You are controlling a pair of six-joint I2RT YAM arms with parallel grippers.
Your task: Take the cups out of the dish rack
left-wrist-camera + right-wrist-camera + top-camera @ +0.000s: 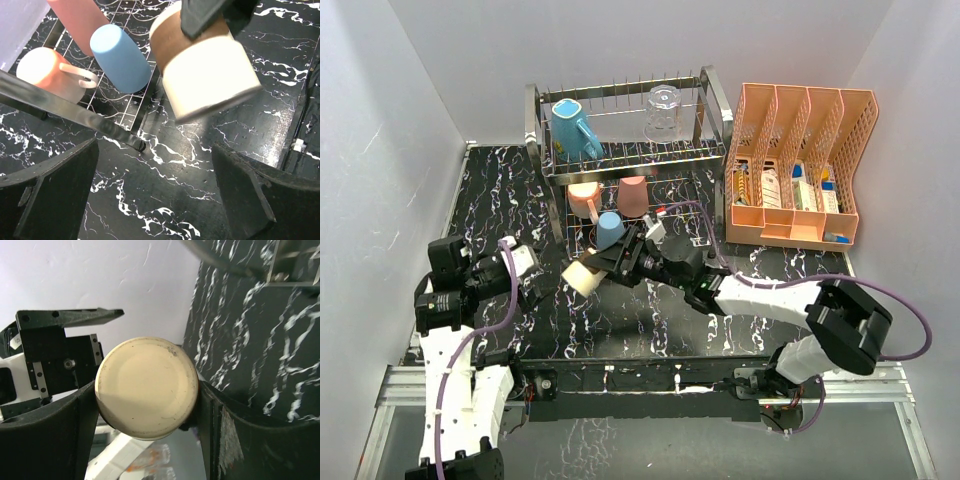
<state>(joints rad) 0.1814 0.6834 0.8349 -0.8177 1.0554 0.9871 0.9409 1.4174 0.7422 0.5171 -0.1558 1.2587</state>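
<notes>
While the right arm's fingers [50, 440] press in from both sides on the tan, cream-bodied cup [146, 387], a round cream face of it fills the gap between them in the right wrist view. The cup is held tilted over, a brown band at the gripped end and the cream end pointing toward the left arm. It hangs over the black, white-veined marble-pattern counter [650, 320], just in front of the dish rack and outside it.

The left arm's fingers [50, 195] stand wide apart with nothing between them, facing the held cup from close by.

Behind the cup, on the lower wire grid of the two-tier chrome wire dish rack [710, 100], sit three cups close together: a light blue tumbler [120, 57] nearest the front edge, a pale pink handled mug [47, 72] to its left, and a salmon-red tumbler [80, 20] further back. On the upper tier, a teal handled mug [572, 130] stands at the left and a clear glass tumbler [662, 112] toward the right.

An orange perforated plastic file organiser [800, 120] stands on the counter just right of the rack.
</notes>
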